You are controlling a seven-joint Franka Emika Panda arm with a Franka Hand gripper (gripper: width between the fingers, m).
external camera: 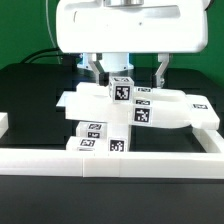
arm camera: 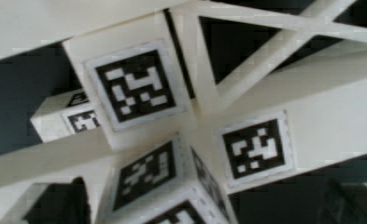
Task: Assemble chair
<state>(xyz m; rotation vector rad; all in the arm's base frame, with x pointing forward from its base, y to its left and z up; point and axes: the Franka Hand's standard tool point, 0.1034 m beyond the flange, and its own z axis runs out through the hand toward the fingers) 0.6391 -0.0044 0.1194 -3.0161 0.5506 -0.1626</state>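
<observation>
The chair [external camera: 165, 112] is a cluster of white tagged pieces lying together just behind the front wall. A flat panel stretches toward the exterior view's right, and small tagged blocks [external camera: 91, 136] sit at its front. One tagged upright block [external camera: 121, 89] rises from the middle. My gripper [external camera: 128, 72] hangs over that block with its fingers [external camera: 98, 68] spread wide on either side, touching nothing that I can see. In the wrist view the chair fills the picture at close range: a tagged panel face [arm camera: 135, 85], a second tag [arm camera: 251, 148] and crossing white bars [arm camera: 269, 40]. The fingertips show at the bottom corners there.
A low white border wall [external camera: 110, 160] runs along the front, with short side pieces at the exterior view's left [external camera: 4, 125] and right [external camera: 212, 122]. The table top is black. The arm's large white body [external camera: 125, 25] looms above the parts.
</observation>
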